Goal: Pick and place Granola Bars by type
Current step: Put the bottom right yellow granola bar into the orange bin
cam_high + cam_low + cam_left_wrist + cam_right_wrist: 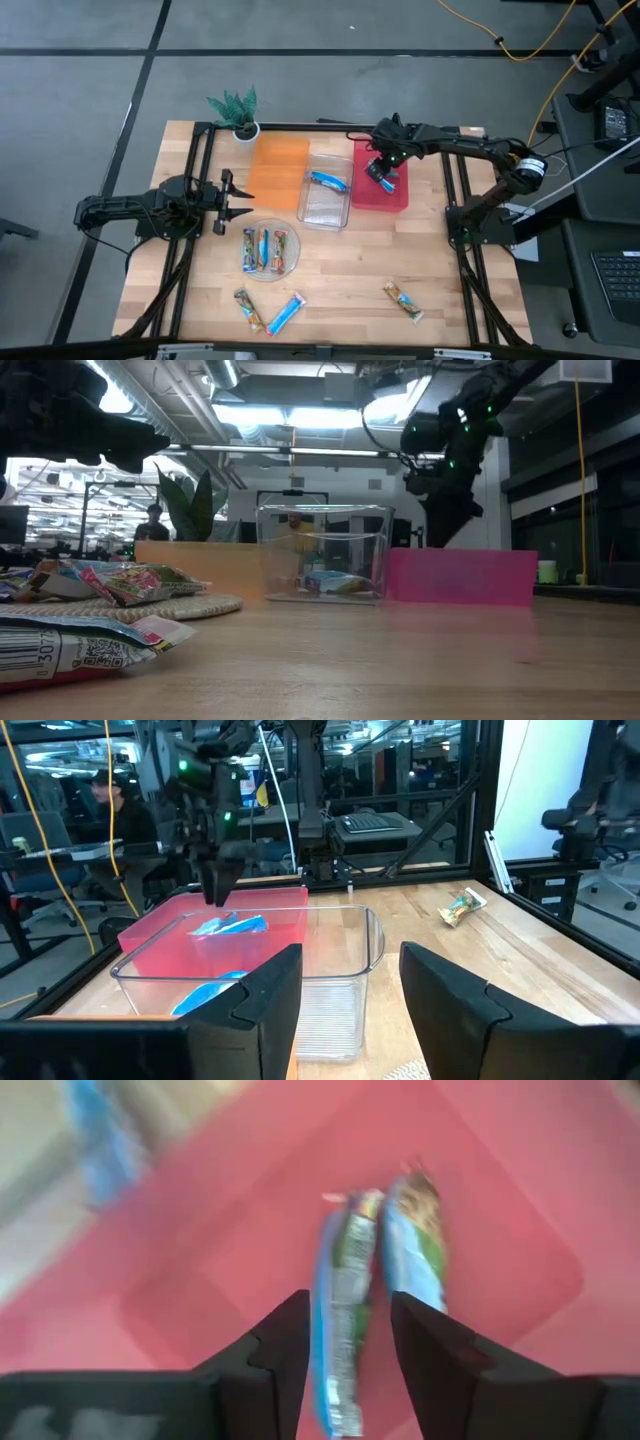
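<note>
My right gripper hangs over the red bin, fingers down and open. Below it two blue-wrapped granola bars lie side by side on the bin floor, one showing in the gap between the fingers. Another blue bar lies in the clear bin. Three bars rest on the round plate. More bars lie on the table near its front edge. My left gripper waits open at the table's left, beside the plate.
An orange bin stands left of the clear bin. A small potted plant sits at the far left corner. Black frame rails run along both sides of the table. Bare wood lies between the plate and the right-hand bar.
</note>
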